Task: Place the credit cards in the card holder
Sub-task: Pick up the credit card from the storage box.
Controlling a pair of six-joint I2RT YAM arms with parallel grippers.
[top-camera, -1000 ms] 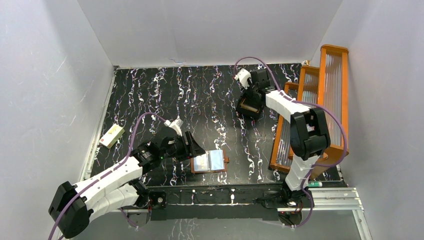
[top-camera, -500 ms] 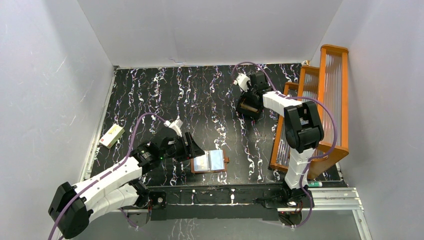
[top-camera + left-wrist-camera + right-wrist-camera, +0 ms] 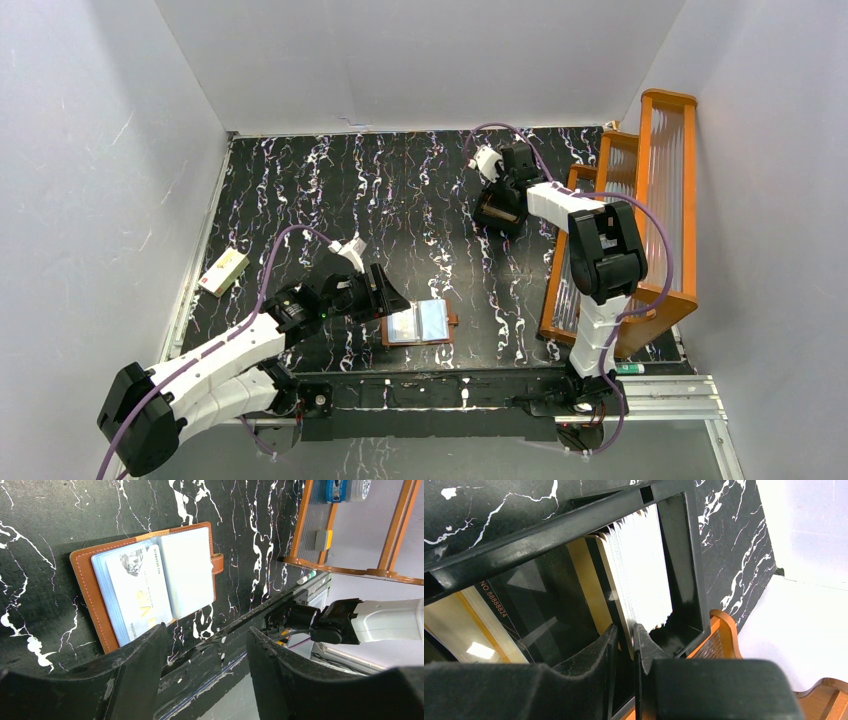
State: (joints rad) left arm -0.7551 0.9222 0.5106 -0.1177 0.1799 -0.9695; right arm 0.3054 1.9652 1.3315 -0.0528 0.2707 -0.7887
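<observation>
Black marbled worktop point(image 3: 330, 190), white walls, and we see two arms at work.
Our left hand point(image 3: 206, 640) hangs open just beside the open card holder point(image 3: 150, 580), one card already in a pocket; our right hand point(image 3: 625, 635), inside the black tray point(image 3: 684, 555) by the wooden rack point(image 3: 660, 200), is closing on the end card of the stack of cards point(image 3: 644, 570).

Surface point(image 3: 400, 200) lies open at centre. Orange rack point(image 3: 664, 180) walls off the right side; black tray point(image 3: 684, 560) rims crowd the card stack point(image 3: 644, 570).
</observation>
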